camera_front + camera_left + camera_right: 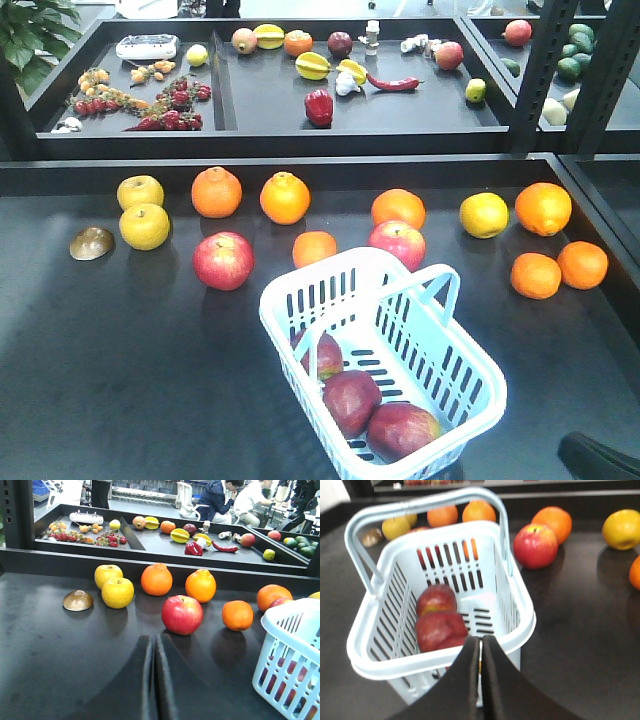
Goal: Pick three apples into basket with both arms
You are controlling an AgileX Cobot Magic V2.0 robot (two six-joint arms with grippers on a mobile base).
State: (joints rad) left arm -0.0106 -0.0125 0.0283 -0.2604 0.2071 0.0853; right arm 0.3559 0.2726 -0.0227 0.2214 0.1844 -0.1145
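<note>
Apples [352,400]: three in basket [300,320], near right; I judge task done; left gripper [153,680], right gripper [481,675] jaws together, empty.

Closed fingers [481,652] beside basket of apples [440,622]

Three apples [352,400] lie in the basket [300,325], oranges [285,197] behind it

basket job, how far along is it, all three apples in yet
Looks done: three dark red apples lie in the basket. Nothing is in hand: the left gripper and the right gripper are both shut and empty. Nothing seems left to pick; lighter red apples and oranges remain on the table.
</note>
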